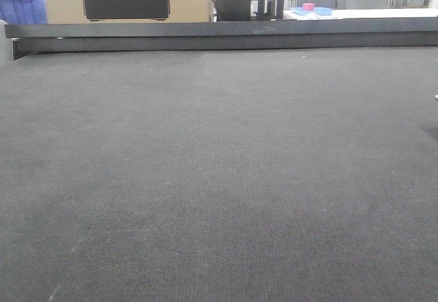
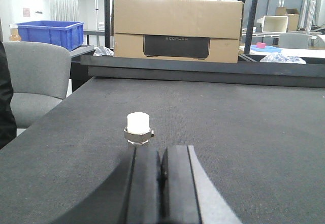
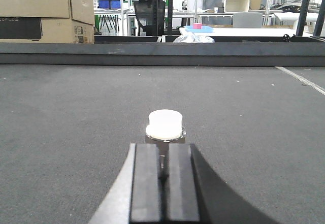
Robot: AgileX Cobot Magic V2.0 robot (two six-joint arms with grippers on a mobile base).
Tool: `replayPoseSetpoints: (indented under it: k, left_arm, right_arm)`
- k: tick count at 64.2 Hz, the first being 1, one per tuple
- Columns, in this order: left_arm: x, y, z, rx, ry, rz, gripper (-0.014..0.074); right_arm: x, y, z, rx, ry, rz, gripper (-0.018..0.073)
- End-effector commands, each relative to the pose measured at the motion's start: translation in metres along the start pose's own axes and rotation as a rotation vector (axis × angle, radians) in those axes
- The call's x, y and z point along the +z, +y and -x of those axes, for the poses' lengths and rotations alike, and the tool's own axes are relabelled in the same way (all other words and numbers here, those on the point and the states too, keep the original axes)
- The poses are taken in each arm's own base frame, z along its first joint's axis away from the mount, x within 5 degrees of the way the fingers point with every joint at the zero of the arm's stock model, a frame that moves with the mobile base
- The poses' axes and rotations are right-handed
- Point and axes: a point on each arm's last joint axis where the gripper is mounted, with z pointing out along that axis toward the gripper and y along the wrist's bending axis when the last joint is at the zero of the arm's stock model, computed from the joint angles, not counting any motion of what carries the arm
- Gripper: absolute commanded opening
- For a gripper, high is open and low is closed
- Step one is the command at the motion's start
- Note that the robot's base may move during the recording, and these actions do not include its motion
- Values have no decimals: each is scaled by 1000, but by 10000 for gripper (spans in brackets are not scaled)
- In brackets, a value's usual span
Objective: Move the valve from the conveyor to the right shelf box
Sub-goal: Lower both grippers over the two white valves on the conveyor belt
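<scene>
**Jaws.** The left gripper [image 2: 161, 152] has its jaws pressed together with nothing between them. The right gripper [image 3: 162, 148] has its jaws closed to a thin slit. A pale sliver shows in that slit, and what it is cannot be made out.

**Task item.** In the left wrist view the valve [image 2: 138, 128], a white cap over a metal collar, stands upright on the conveyor [image 2: 244, 132]. It is ahead of the jaws, slightly to their left and clear of the tips. In the right wrist view the valve [image 3: 165, 125] stands directly ahead of the jaws, just past the tips. Its base is hidden behind them, so contact cannot be confirmed.

**Differences between views.** The front view shows mostly belt and the black rail [image 1: 219, 31] at the far edge. Only the left wrist view shows the grey chair [image 2: 35, 76] to the left of the jaws, cut off by the frame edge. That view also shows a blue crate [image 2: 51, 33] and a cardboard box [image 2: 177, 29] beyond the rail.
</scene>
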Motion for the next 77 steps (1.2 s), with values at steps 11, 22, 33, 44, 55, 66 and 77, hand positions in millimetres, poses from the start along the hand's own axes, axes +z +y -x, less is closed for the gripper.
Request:
replayPoseSetpoints:
  k: [11, 22, 33, 44, 55, 66, 77]
  left_arm:
    - [0, 0, 3, -5, -26, -2, -111]
    - [-1, 0, 4, -5, -35, -2, -111]
    - [-1, 0, 4, -5, -35, -2, -111]
    - [-1, 0, 7, -5, -73, -1, -111]
    - [-2, 0, 17, -5, -183, 0, -111]
    - [-10, -1, 63, -5, -251, -3, -111]
    - [-8, -2, 118, 6, -147, -5, -41]
  right_arm:
    - [0, 0, 2, 3, -23, -1, -162]
    - [0, 0, 2, 3, -23, -1, -162]
    - [0, 0, 5, 3, -59, -2, -162]
    - [-1, 0, 10, 3, -112, -3, -162]
    - [-3, -1, 22, 3, -242, -7, -162]
    - [-13, 3, 63, 3, -266, 6, -162]
    - [-26, 7, 117, 1, -259, 20, -139]
